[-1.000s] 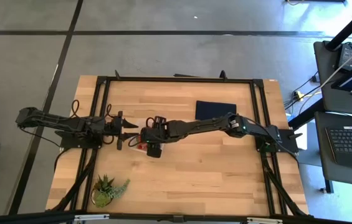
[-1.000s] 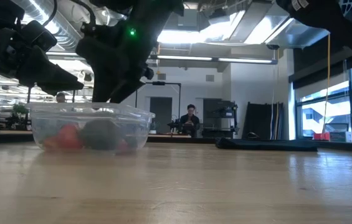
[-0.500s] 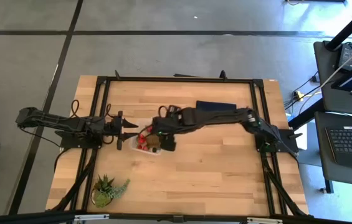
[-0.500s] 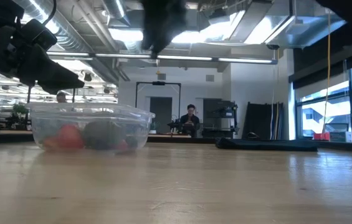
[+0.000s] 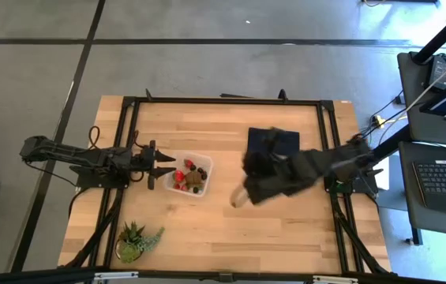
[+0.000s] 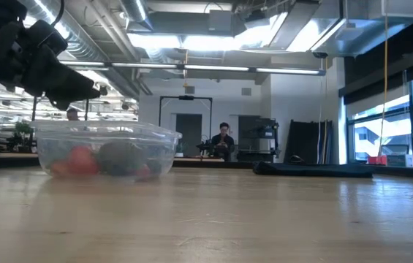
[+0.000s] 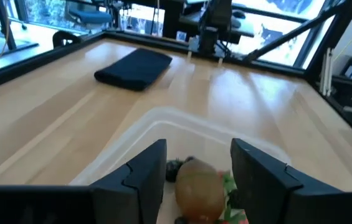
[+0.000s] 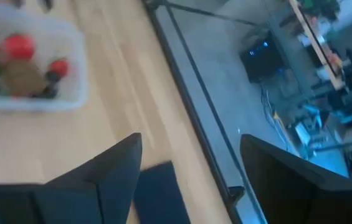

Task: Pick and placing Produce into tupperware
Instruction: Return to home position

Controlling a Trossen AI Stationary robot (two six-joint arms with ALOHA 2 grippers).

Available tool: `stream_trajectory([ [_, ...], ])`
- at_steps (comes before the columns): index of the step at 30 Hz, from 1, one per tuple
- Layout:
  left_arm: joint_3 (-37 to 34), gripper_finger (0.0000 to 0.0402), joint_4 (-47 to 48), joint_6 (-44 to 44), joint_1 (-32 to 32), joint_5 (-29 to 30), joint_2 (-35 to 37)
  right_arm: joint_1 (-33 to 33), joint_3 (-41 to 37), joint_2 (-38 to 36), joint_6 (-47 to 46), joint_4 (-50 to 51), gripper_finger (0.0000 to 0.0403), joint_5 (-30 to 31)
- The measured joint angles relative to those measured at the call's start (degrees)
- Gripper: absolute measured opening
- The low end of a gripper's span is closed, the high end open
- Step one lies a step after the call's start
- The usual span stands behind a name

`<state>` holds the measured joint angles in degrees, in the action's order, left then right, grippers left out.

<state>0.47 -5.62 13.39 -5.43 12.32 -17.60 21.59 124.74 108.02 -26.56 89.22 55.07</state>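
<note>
The clear tupperware (image 5: 208,170) stands left of the table's middle. Inside it lies the produce: red strawberries (image 5: 179,177), a brown kiwi (image 5: 196,179) and dark berries (image 5: 204,170). My left gripper (image 5: 162,168) hangs level just above the tupperware's left rim (image 6: 45,126). It is open, and the left wrist view shows the kiwi (image 7: 197,190) between and beyond its fingers. My right gripper (image 8: 191,180) is high over the table right of the tupperware (image 8: 70,93), blurred in the high view (image 5: 248,188). It is open with nothing between its fingers.
A dark blue folded cloth (image 5: 274,140) lies at the table's far right of centre. A spiky potted plant (image 5: 136,241) stands at the near left corner. Black frame rails (image 5: 327,134) run along the table's edges. A person (image 6: 224,139) sits in the room behind.
My right gripper has risen from just over the tupperware and swung toward the table's right edge, leaving the low view and tipping less steeply down. The produce and tupperware stay where they were.
</note>
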Motion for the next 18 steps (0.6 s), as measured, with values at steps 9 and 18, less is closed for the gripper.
stream_trajectory([
  [9, 0.0, 0.0161, -2.7, 0.0, 0.0, 0.0, 0.0, 3.6, -38.2, -20.5, 5.2, -27.9, 0.0273, 0.7],
  [18, 0.0, 0.0169, -2.7, -0.1, 0.0, 0.0, 0.0, -4.8, -78.0, -39.5, 27.9, -76.5, 0.0273, -15.1],
])
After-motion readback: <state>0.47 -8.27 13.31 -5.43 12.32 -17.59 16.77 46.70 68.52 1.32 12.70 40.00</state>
